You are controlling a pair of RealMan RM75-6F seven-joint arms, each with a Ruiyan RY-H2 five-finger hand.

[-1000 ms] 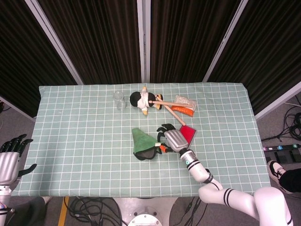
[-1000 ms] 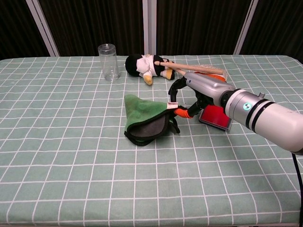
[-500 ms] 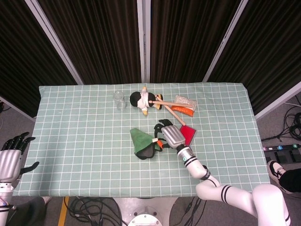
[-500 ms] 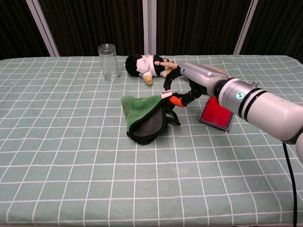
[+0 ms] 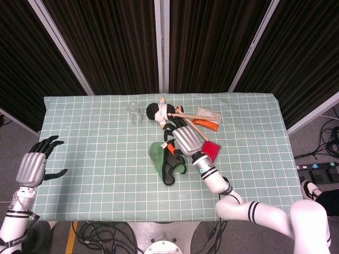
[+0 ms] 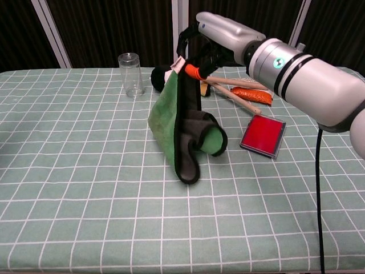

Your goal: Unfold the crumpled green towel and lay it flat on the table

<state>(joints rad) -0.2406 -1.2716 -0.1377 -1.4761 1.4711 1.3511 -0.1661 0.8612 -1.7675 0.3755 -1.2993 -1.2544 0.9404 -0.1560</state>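
Green towel [image 6: 170, 117] (black-edged), red box [image 6: 262, 136], green white-gridded tablecloth [image 6: 85, 188].

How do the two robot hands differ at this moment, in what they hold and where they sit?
The right robot hand pinches a corner of the green towel, which hangs from it with its lower end on the table; the left robot hand holds nothing, fingers spread. The right is raised over the middle of the table, near the plush doll; the left hovers at the table's left edge, far from the towel. Both have silver backs and dark fingers.
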